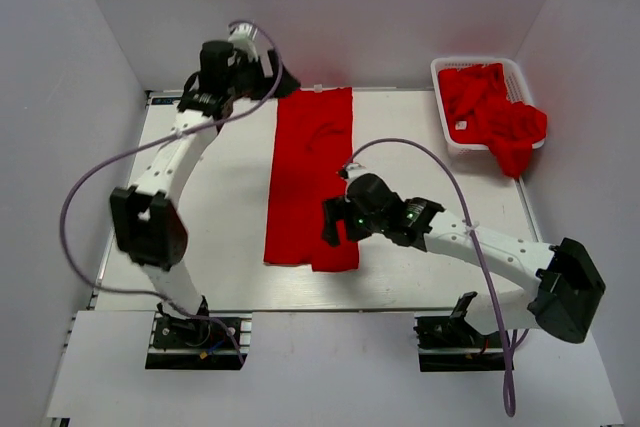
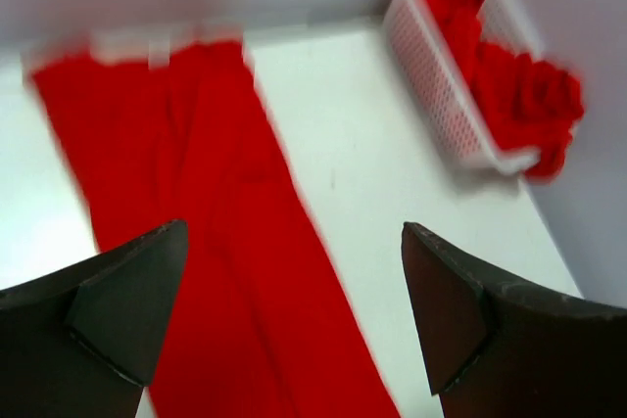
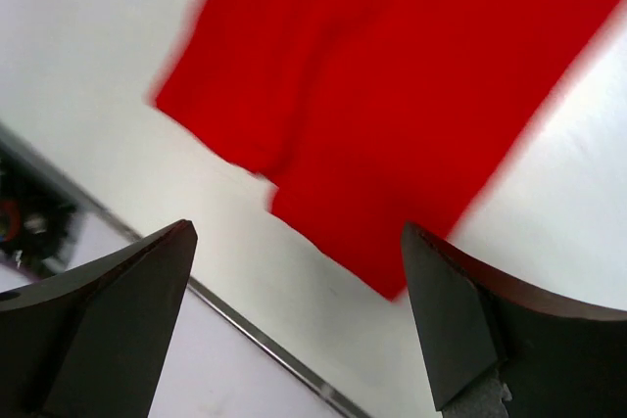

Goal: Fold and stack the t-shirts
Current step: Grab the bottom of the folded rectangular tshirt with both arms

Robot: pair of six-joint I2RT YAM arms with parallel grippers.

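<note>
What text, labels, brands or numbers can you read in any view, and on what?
No readable text in any view.
Small white label on a crumpled red fabric t-shirt in the white slotted plastic basket: too small to read.
White patch, possibly a neck label, at the far edge of the long folded red fabric t-shirt: too small in the top view, blurred in the left wrist view.

bright, even light from above, only faint soft shadows on the white table (image 1: 220, 247). top view sharp; both wrist views motion-blurred, the red t-shirt (image 2: 225, 242) edges smeared.
</note>
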